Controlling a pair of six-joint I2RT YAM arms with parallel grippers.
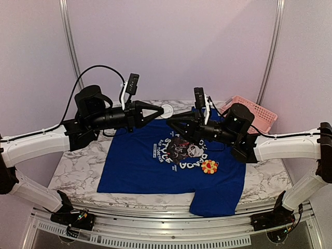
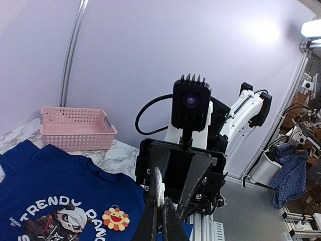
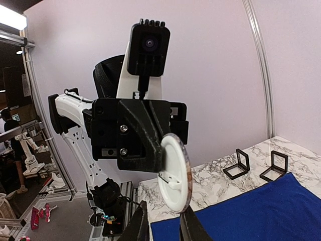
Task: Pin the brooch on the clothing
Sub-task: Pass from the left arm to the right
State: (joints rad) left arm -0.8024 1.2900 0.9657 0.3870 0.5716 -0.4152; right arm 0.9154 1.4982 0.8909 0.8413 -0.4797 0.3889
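Left gripper [image 1: 160, 111]: fingers pinched on white disc [image 3: 175, 173], raised beyond the panda print [image 1: 182, 150] | Right gripper [image 3: 163, 223]: fingers narrowly parted, just under the disc | Brooch [image 1: 209, 166]: the white disc, held up in the left gripper's fingers.

A marble-patterned table [image 1: 78, 174] carries a royal blue T-shirt [image 1: 137, 168] spread flat across its middle, a pink basket [image 1: 257, 111] at the far right corner, and two small black frames [image 3: 237, 164] standing at far left.
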